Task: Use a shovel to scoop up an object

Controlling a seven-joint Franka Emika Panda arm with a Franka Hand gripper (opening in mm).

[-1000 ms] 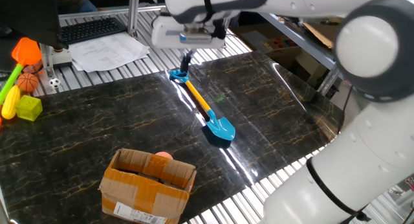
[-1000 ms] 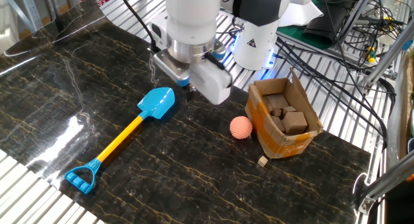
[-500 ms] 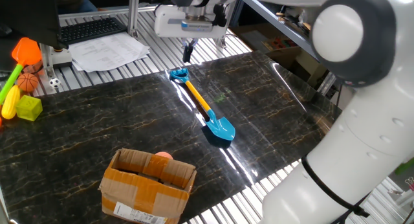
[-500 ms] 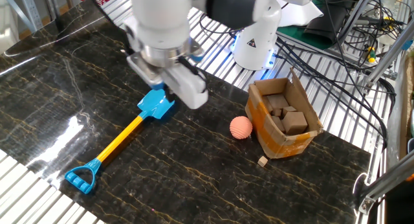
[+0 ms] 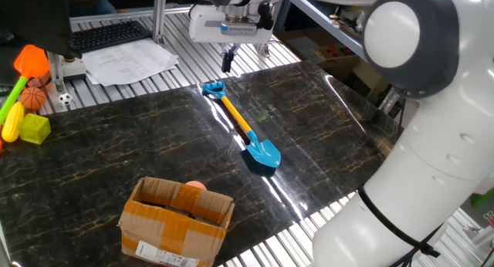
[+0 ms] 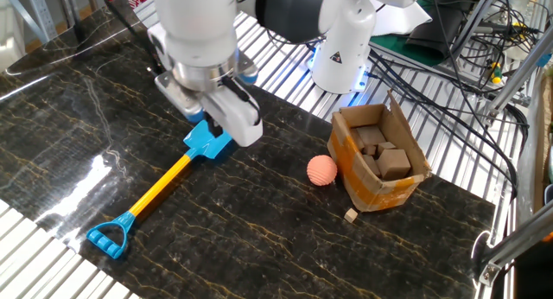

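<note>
Fingers (image 5: pixel 227 62) narrow, holding nothing, above the shovel's (image 5: pixel 241 133) blade end; ball (image 6: pixel 321 170) well apart.

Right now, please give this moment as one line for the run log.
phase: approach | gripper: above blade end, holds nothing | shovel: flat on table, untouched | ball: on table beside cardboard box | scoop: not yet begun

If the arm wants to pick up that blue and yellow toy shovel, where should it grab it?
Probably from straight above, near the handle end of the yellow shaft. The shovel lies flat on the table, and the shaft is straight, narrow and bare, so the fingers can close across it. A grip far from the blue blade leaves it free to slide under the ball. The gripper hangs above the blade end.
</note>
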